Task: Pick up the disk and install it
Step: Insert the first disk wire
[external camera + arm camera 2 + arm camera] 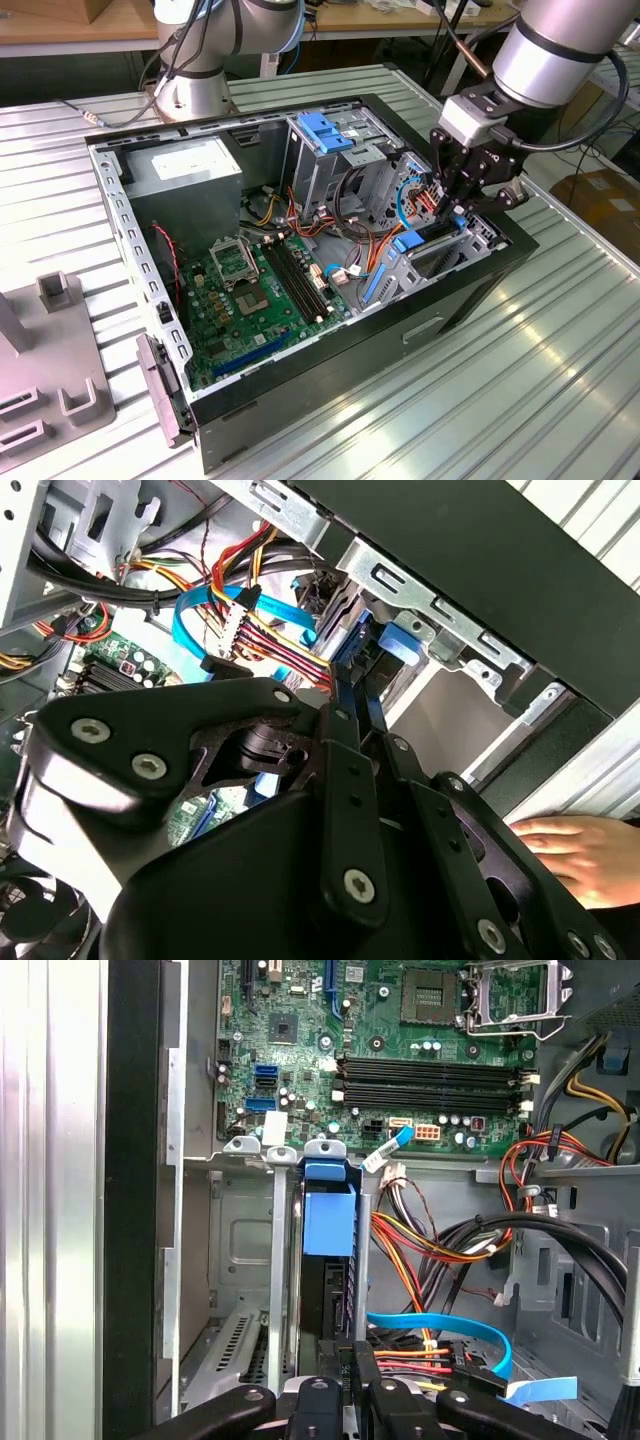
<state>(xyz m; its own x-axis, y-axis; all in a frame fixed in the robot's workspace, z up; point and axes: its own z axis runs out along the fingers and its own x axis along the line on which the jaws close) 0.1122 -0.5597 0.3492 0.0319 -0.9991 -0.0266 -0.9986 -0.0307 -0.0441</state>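
End effector lowered vertically into the open computer case, at the drive bay on the exterior view's right. In the first wrist view its two black fingers stand nearly together, closed on the upper edge of the disk, which sits on edge in the bay slot, blue side rail facing up, partly inserted between the metal bay walls. In the second wrist view the end effector points down into the same slot beside a blue data cable and red-yellow wiring.

Case contents, further in: green motherboard with memory slots, grey power supply box, blue-handled drive cage.

The case rests on a ribbed metal bench; a grey fixture lies at the exterior view's left.

Second wrist view records a person's hand resting on the bench just outside the case wall.
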